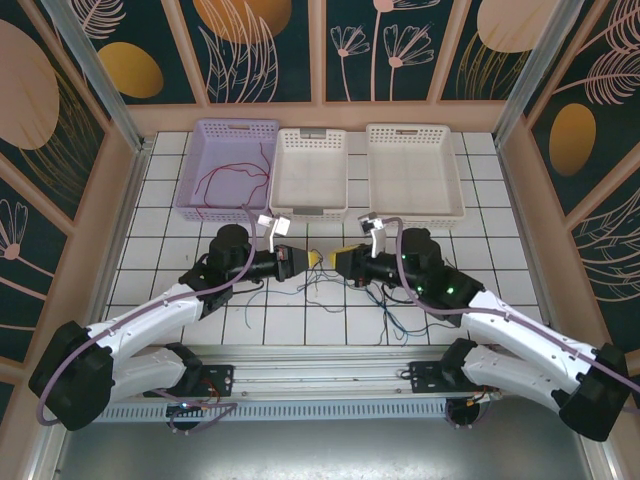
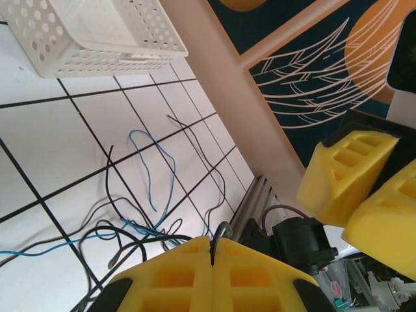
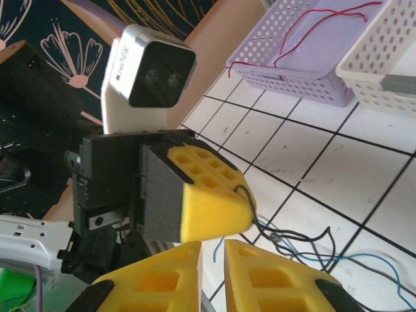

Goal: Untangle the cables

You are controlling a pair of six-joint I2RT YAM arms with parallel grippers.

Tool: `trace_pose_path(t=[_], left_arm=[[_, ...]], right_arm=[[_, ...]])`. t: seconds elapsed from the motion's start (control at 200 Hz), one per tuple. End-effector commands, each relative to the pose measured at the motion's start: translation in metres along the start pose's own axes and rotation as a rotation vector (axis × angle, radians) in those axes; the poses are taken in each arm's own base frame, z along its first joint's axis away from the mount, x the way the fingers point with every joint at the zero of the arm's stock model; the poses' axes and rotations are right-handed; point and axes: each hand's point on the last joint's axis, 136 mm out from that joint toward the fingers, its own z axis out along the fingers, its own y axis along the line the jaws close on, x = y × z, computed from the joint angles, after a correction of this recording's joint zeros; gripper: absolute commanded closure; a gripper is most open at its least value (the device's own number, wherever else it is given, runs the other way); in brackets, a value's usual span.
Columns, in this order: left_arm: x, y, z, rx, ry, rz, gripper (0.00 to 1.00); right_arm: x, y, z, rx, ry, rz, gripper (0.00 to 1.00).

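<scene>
The cables lie loose on the white tiles between the arms: dark and blue strands (image 1: pixel 398 318), with a blue one (image 2: pixel 158 170) looping over black ones (image 2: pixel 107 229). A red cable (image 1: pixel 232 178) lies in the lilac basket (image 1: pixel 204 135). My left gripper (image 1: pixel 311 258) is shut on a dark cable (image 2: pixel 223 229) that arches out of its yellow fingertips (image 2: pixel 213 242). My right gripper (image 1: pixel 337 262) faces it tip to tip; its fingers (image 3: pixel 212 247) stand a little apart with nothing between them. The left gripper's yellow fingers (image 3: pixel 211 195) hang well above the table, the dark cable (image 3: pixel 250 203) trailing from their tip.
Three baskets stand in a row at the back: the lilac one (image 3: pixel 305 73), a white one (image 1: pixel 310 142) in the middle and a white one (image 1: pixel 415 135) on the right. A metal rail (image 1: pixel 320 362) runs along the near edge. Wooden walls close in the sides.
</scene>
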Motion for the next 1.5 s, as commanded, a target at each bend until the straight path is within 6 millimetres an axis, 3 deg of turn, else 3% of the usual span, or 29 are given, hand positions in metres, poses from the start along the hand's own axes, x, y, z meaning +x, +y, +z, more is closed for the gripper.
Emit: trace_pose_path(t=[0.0, 0.115, 0.245, 0.465, 0.565, 0.711, 0.851, 0.976, 1.136, 1.251, 1.301, 1.391, 1.496], left_arm=[[-0.01, -0.005, -0.002, 0.001, -0.041, 0.023, 1.0], [-0.015, -0.007, -0.003, -0.01, -0.06, 0.025, 1.0], [-0.036, -0.012, -0.013, -0.069, -0.142, 0.054, 1.0], [-0.079, -0.047, -0.048, -0.085, -0.34, 0.103, 1.0], [-0.088, -0.062, -0.057, -0.062, -0.377, 0.108, 1.0], [-0.093, -0.074, -0.059, -0.035, -0.374, 0.092, 1.0], [-0.099, -0.086, -0.064, -0.021, -0.382, 0.1, 1.0], [-0.106, -0.096, -0.069, -0.021, -0.394, 0.117, 1.0], [-0.111, -0.104, -0.073, -0.013, -0.407, 0.129, 1.0], [-0.113, -0.106, -0.073, -0.004, -0.408, 0.126, 1.0], [-0.113, -0.107, -0.072, 0.002, -0.408, 0.127, 1.0], [-0.113, -0.108, -0.073, -0.001, -0.412, 0.13, 1.0], [-0.114, -0.109, -0.075, -0.002, -0.416, 0.133, 1.0]], right_arm=[[0.004, -0.009, -0.005, 0.021, -0.004, 0.022, 0.74], [0.007, -0.017, -0.009, 0.051, -0.01, 0.032, 0.56], [0.025, -0.038, -0.008, 0.108, 0.012, 0.047, 0.47], [0.07, -0.096, -0.002, 0.294, 0.076, 0.074, 0.42], [0.086, -0.112, 0.002, 0.329, 0.099, 0.072, 0.41], [0.091, -0.124, 0.009, 0.352, 0.081, 0.042, 0.39], [0.091, -0.126, 0.018, 0.34, 0.078, 0.026, 0.41], [0.089, -0.124, 0.026, 0.306, 0.065, 0.015, 0.49], [0.1, -0.13, 0.038, 0.3, 0.104, 0.043, 0.53], [0.112, -0.134, 0.049, 0.296, 0.138, 0.057, 0.54], [0.114, -0.135, 0.052, 0.294, 0.145, 0.061, 0.59], [0.112, -0.132, 0.057, 0.28, 0.14, 0.068, 0.68], [0.109, -0.126, 0.059, 0.245, 0.118, 0.086, 0.68]])
